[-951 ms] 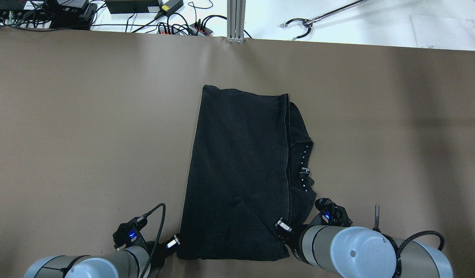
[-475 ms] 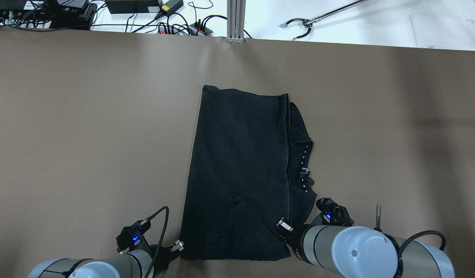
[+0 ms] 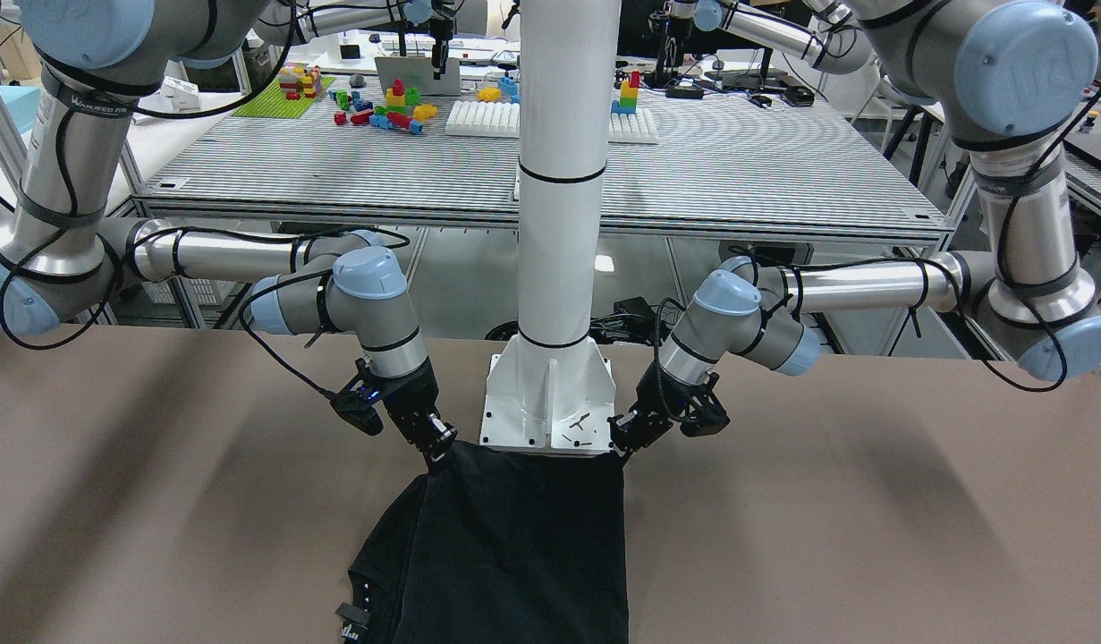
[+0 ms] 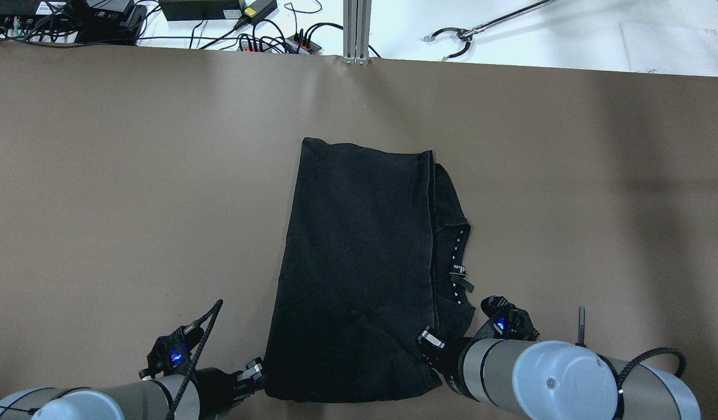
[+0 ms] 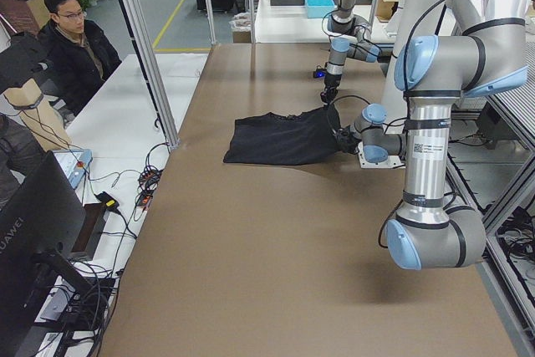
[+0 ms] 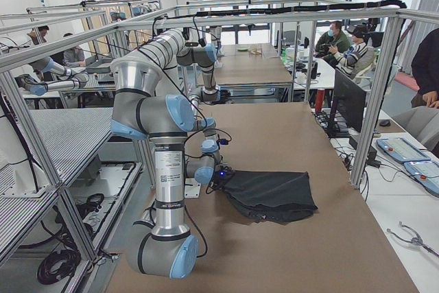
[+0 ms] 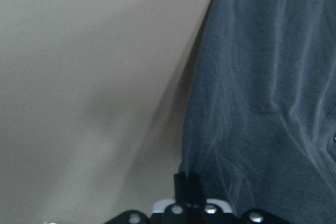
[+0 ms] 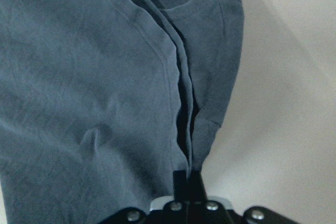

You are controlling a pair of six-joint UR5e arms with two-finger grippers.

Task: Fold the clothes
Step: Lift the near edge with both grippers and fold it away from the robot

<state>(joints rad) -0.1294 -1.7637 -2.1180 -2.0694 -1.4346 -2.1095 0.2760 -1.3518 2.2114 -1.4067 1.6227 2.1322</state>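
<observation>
The clothes (image 4: 359, 262) are one black garment lying folded into a long strip on the brown table, its collar and label showing at the right edge (image 4: 461, 262). My left gripper (image 4: 258, 372) is shut on the near left corner; in the left wrist view its fingertips (image 7: 186, 184) pinch the fabric edge (image 7: 262, 103). My right gripper (image 4: 427, 338) is shut on the near right hem, with fabric (image 8: 94, 77) spreading out from the closed fingertips (image 8: 187, 179). In the front-facing view both grippers (image 3: 623, 443) (image 3: 436, 444) hold the garment's edge (image 3: 523, 546) just in front of the pillar.
The white pillar's base plate (image 3: 550, 402) stands right behind the held edge. An aluminium post (image 4: 356, 29), cables and power bricks (image 4: 102, 17) and a grabber tool (image 4: 458, 38) lie beyond the table's far edge. A person (image 5: 71, 48) sits off the far side.
The left gripper closed in on the near left corner and took hold. The whole garment has slid a little toward the robot, and small wrinkles have formed near the held edge.
</observation>
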